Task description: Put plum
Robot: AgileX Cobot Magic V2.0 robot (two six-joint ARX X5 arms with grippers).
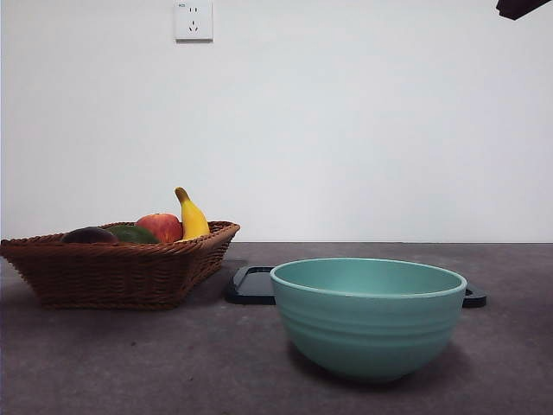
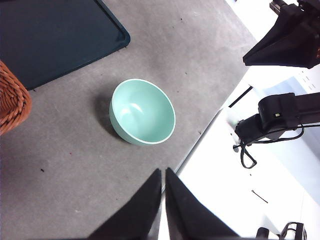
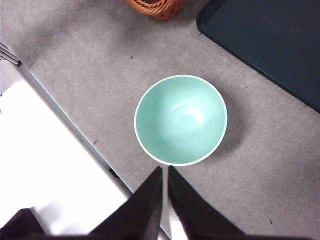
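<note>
Plum (image 1: 88, 234) lies in the wicker basket (image 1: 121, 272) at the left of the front view, at the basket's left end, only its dark purple top showing above the rim. Just beside it to the right sits a dark green fruit (image 1: 132, 233), then a red-yellow apple (image 1: 161, 226), and a banana (image 1: 192, 218) stands tilted behind them with its stem up. The basket rests on the grey table (image 1: 130, 363).

Right of the basket, a teal bowl (image 1: 368, 316) stands near the table's front edge, with nothing inside it in either wrist view. Behind the bowl lies a flat dark tray (image 1: 251, 285), its corners showing on both sides of the bowl; the basket's corner is near the tray's left end.

Neither arm is at work. The left gripper (image 2: 163, 175) hangs high over the table edge with its jaws narrow, tips almost touching, and holds nothing; the bowl is well apart from it below. The right gripper (image 3: 164, 172) also hangs high, jaws pressed nearly together and holding nothing, with the bowl below it. In the front view only a black tip (image 1: 523, 8) shows at the top right corner. A wall socket (image 1: 193, 20) is on the white wall.
</note>
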